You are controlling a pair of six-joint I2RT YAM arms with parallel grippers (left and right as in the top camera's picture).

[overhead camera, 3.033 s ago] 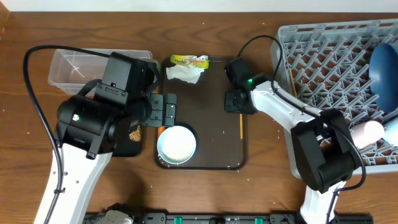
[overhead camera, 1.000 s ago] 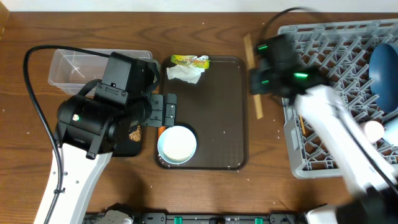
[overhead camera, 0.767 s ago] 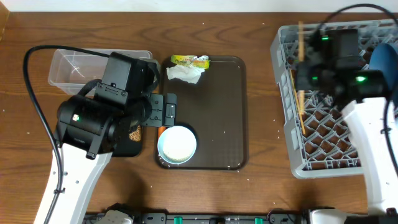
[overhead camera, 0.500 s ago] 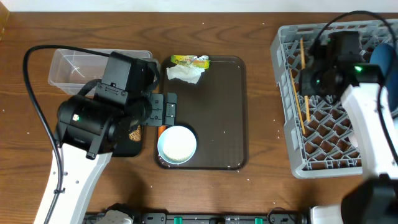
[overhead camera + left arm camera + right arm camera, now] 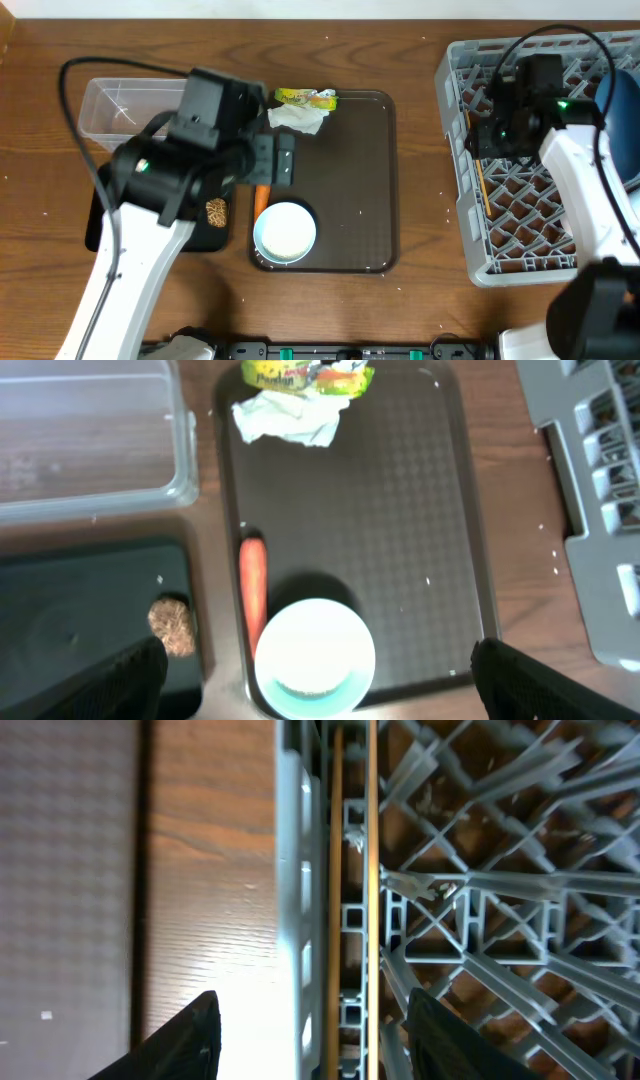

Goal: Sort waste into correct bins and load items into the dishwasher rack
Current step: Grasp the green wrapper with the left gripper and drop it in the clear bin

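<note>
The wooden chopsticks (image 5: 372, 870) lie inside the grey dishwasher rack (image 5: 520, 230), along its wall nearest the serving tray (image 5: 400, 510), on the brown wooden table (image 5: 420, 180), released since a second ago by the right gripper (image 5: 315, 1040), fingers now spread above them; the left gripper (image 5: 320, 690) hangs spread wide over the tray

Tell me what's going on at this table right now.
Two robot arms are clearing up after a meal. The right gripper hangs over the left edge of the dishwasher rack, jaws apart, with the chopsticks lying in the rack along its wall. The left gripper, open, hovers above the serving tray, where the white bowl, carrot piece, napkin and wrapper are not yet sorted. A brown food lump sits in the black tray.
</note>
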